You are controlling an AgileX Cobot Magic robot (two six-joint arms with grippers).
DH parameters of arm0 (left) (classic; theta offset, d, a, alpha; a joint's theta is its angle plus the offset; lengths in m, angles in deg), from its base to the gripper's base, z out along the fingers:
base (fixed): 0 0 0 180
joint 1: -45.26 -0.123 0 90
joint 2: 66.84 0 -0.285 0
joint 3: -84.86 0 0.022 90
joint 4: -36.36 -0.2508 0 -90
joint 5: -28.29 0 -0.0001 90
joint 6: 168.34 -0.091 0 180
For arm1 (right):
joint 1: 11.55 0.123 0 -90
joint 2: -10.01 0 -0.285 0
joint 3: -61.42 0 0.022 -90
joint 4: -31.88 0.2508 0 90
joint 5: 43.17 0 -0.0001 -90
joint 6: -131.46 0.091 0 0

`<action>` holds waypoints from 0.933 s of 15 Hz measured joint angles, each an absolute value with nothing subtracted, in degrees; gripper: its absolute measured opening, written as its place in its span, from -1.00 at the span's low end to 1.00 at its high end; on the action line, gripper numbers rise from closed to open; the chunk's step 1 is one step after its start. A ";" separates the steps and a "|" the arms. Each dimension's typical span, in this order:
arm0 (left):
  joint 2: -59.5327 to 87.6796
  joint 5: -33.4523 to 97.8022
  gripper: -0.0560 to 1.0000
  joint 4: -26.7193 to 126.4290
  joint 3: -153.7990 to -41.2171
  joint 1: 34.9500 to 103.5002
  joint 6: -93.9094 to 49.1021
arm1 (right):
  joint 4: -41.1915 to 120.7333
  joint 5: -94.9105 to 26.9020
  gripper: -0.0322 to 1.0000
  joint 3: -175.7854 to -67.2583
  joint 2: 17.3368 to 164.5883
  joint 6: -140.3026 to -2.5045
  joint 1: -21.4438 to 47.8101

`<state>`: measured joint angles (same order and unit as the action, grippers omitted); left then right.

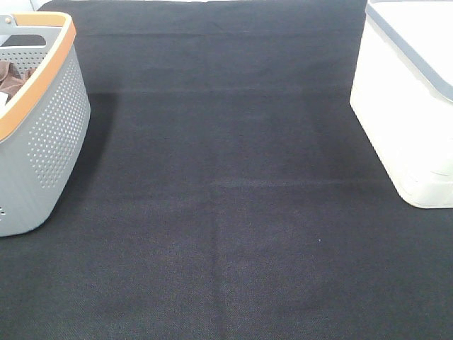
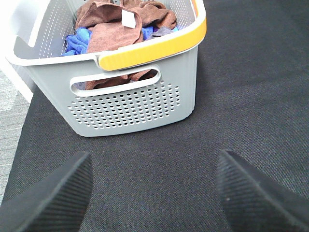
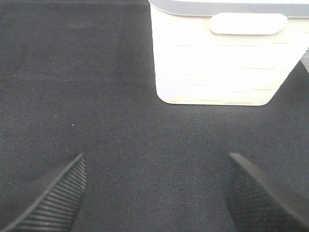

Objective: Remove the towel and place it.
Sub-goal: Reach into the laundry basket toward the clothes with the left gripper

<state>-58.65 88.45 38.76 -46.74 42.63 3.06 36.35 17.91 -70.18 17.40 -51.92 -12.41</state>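
Pincers sat nearest: the left pincer (image 2: pixel 152 193) and the right pincer (image 3: pixel 154 193) were both released, jaws spread wide above the black bench (image 1: pixel 226 212), holding nothing. Farther off at the left sat the grey perforated basket (image 1: pixel 49 134). The reddish-brown towel (image 2: pixel 116 31) lay crumpled on top inside it, white tag (image 2: pixel 129 18) showing, a blue cloth (image 2: pixel 77 42) tucked against it. At the right stood a white bin (image 1: pixel 400 120). A deep grab would likely drag the blue cloth out too, or catch the rim and tip the basket.
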 joint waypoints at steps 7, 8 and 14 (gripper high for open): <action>-58.65 88.45 0.41 38.82 -46.74 42.97 3.06 | 36.35 17.91 0.50 -70.18 17.40 -51.92 -12.41; -58.65 88.45 0.41 38.88 -46.74 42.97 3.06 | 36.35 17.91 0.50 -70.18 17.40 -51.92 -12.41; -58.65 83.01 0.41 35.50 -47.66 42.97 5.47 | 36.35 17.91 0.50 -70.18 17.40 -51.92 -12.41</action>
<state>-58.65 83.01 35.50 -47.66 42.97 5.47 36.35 17.91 -70.18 17.40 -51.92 -12.41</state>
